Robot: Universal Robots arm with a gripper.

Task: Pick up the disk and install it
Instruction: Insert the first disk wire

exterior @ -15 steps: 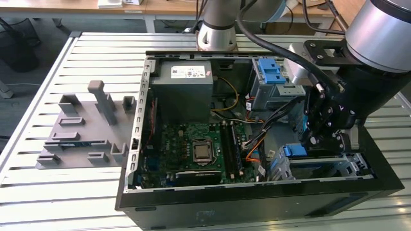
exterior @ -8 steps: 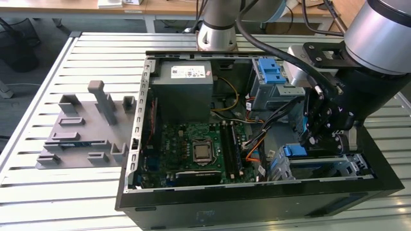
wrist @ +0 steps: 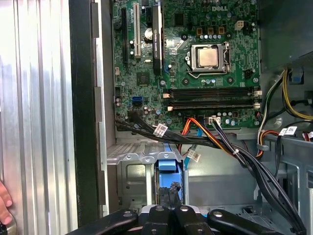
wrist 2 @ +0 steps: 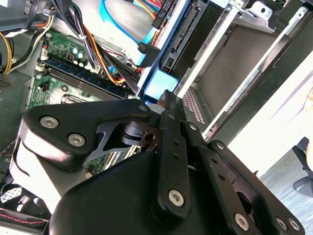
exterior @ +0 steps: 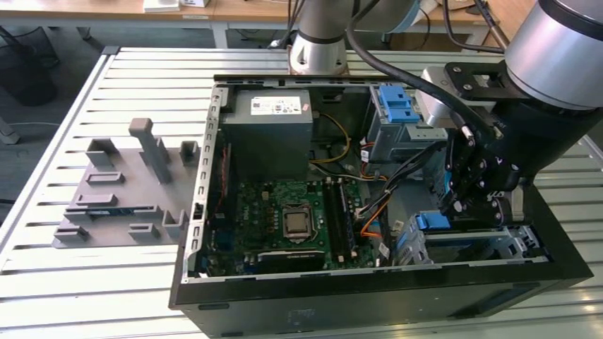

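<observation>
Claw (exterior: 474,205) shut and empty above disk (exterior: 436,221), lower right of exterior view, long axis pointing down into drive cage (exterior: 509,244).

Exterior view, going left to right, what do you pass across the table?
Grey fixture block → green motherboard inside the open computer case → the tool over the disk in the drive bay.

My gripper (exterior: 476,205) hangs inside the open computer case (exterior: 377,282), over the drive cage (exterior: 481,244) at the exterior view's right. The disk (exterior: 436,221) sits in that cage. The motherboard (exterior: 287,222) lies to the left, the power supply (exterior: 268,127) behind it.
</observation>
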